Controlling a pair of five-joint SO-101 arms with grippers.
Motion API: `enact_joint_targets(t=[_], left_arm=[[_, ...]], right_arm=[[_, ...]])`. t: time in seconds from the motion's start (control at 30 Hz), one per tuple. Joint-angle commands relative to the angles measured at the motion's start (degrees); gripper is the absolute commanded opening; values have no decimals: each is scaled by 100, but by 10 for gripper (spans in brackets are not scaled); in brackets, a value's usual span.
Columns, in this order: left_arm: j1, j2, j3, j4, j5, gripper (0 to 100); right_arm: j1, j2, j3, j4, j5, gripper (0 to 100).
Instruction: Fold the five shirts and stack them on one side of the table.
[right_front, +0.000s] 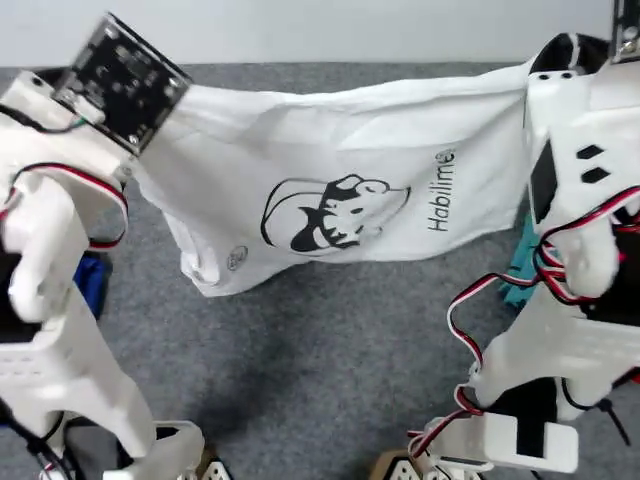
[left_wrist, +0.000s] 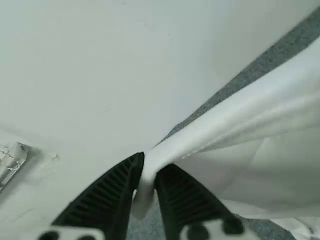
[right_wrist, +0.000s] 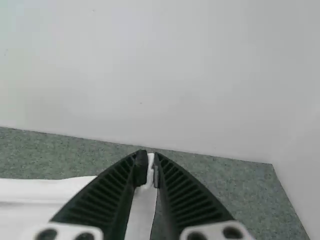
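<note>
Left gripper (left_wrist: 148, 167), seen from its own wrist camera, has its two black ribbed jaws clenched on a bunched fold of a white shirt (left_wrist: 260, 150). From that pinch the cloth runs away in a taut ridge, with looser layers hanging beside it. Right gripper (right_wrist: 150, 167) is likewise closed on a thin strip of the same white shirt (right_wrist: 45, 205), which shows between the jaws and spreads out to one side over the grey table (right_wrist: 50, 150).

From the high camera, the shirt (right_front: 340, 150) is stretched wide between the two arms at the far part of the table (right_front: 330, 350), close to the pale wall (right_front: 300, 30). Its upper edge is pulled nearly straight. A black cartoon print and a line of lettering face the camera. The lower edge sags and bunches at the corner nearer the left arm (right_front: 50, 280); whether it rests on the table cannot be told. A dark circuit board (right_front: 125, 80) on the left arm's wrist covers that corner of the shirt. The right arm (right_front: 580, 250) stands over the opposite corner. A teal cloth (right_front: 520, 265) peeks out beside the right arm, and something blue (right_front: 92, 280) shows beside the left arm.
</note>
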Motion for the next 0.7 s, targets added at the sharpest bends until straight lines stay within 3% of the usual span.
enact_joint_targets(t=[0.0, 0.53, 0.67], left_arm=[[-26, -158, -163, 26, -114, 5], [-79, -281, -3046, 62, -114, 5], [-88, -281, -3582, 158, -149, 5]], right_arm=[[92, -171, -114, 4, 70, 9], [92, -1033, -396, 40, 88, 9], [92, -1420, -387, 163, 431, 9]])
